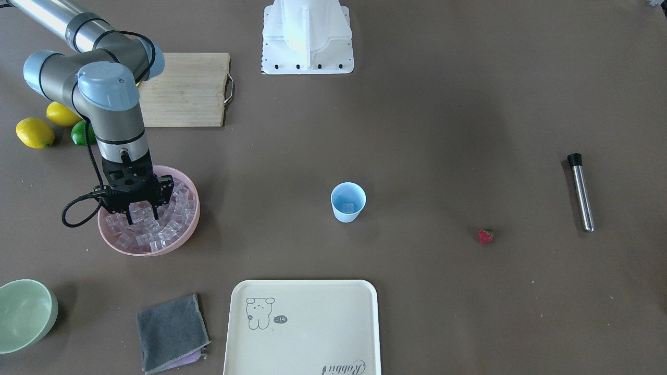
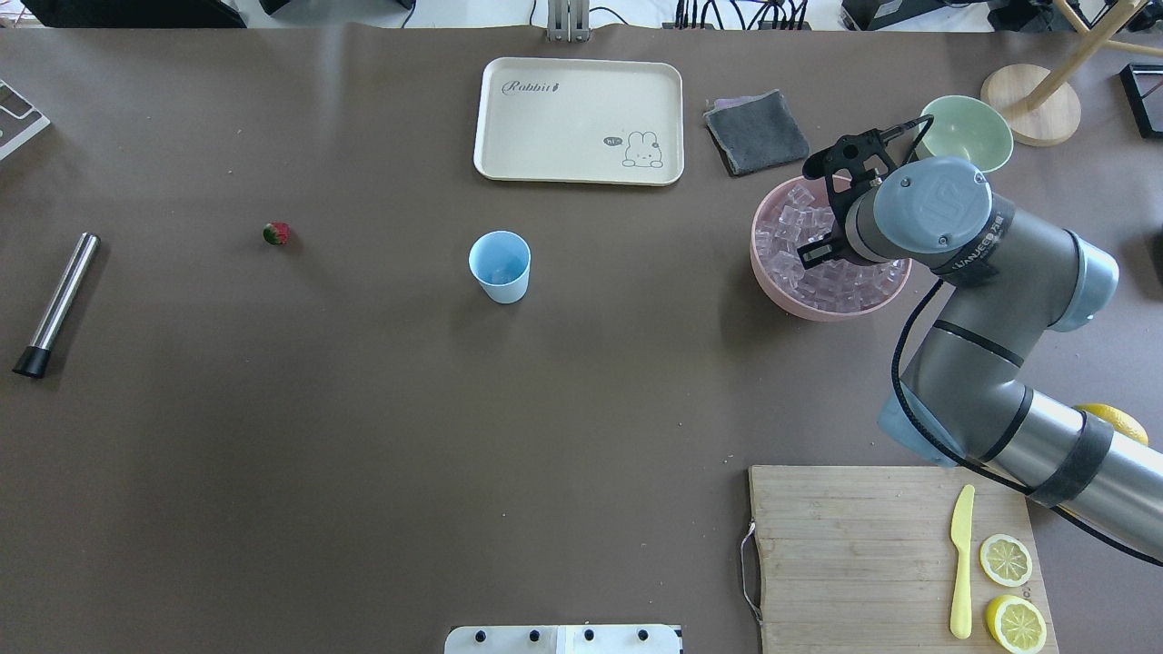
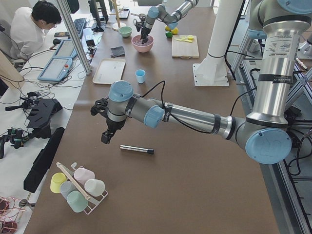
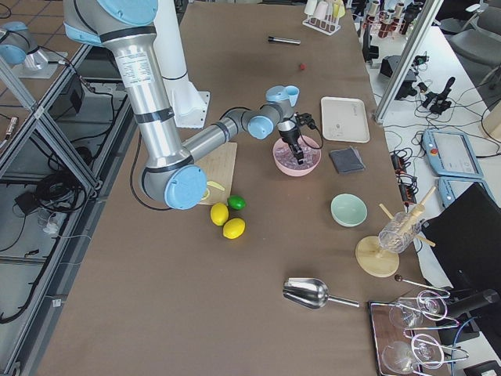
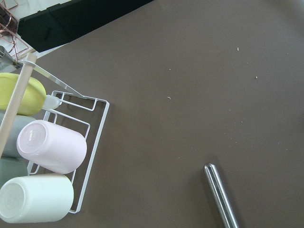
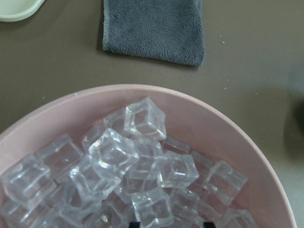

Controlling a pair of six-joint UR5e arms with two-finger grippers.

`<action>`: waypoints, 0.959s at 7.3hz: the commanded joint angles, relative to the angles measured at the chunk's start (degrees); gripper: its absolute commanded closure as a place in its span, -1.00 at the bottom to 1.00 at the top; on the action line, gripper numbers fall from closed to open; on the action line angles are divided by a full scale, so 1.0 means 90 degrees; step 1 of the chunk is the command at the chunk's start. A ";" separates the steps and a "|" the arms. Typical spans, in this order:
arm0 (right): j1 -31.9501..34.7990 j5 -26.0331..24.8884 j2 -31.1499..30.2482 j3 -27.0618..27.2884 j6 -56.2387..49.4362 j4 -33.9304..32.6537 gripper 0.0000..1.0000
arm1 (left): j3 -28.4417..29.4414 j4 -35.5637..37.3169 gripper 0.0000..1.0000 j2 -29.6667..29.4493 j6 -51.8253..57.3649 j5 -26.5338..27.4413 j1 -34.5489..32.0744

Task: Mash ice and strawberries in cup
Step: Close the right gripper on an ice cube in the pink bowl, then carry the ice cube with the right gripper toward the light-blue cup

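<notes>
Our right gripper (image 1: 140, 214), jaws apart, sits in the pink bowl's (image 1: 156, 251) ice (image 1: 167, 232); glossy cubes could squirt free on closing; left gripper's (image 3: 106, 136) jaws are wide open.

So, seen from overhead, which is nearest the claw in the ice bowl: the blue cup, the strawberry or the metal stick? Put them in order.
1. Cup, mid-table, nearest the right gripper.
2. Strawberry, farther left.
3. Metal stick, at the far left edge.
</notes>
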 commanded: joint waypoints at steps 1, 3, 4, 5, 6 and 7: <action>0.0010 0.0027 0.0001 0.0060 0.0034 -0.0010 0.52 | -0.0005 -0.0004 -0.94 0.0007 -0.0001 0.0000 0.0008; 0.0030 0.0085 0.0059 0.0486 0.0015 -0.0532 0.80 | 0.0004 -0.0004 -0.93 0.0007 -0.0001 0.0000 -0.0002; 0.0175 0.0395 0.0224 0.0944 0.0015 -0.1310 0.95 | 0.0004 -0.0004 -0.94 0.0007 -0.0001 0.0000 0.0008; 0.0283 0.0582 0.0632 0.1065 0.0034 -0.1647 1.00 | -0.0015 -0.0023 -0.94 0.0055 -0.0001 0.0000 0.0008; 0.0265 0.0603 0.1167 0.1008 0.0324 -0.1950 1.00 | -0.0006 -0.0081 -0.94 0.0065 -0.0010 0.0000 0.0008; 0.0255 0.0623 0.1830 0.0775 0.0695 -0.2214 1.00 | 0.0024 -0.0082 -0.94 0.0065 0.0009 0.0000 0.0008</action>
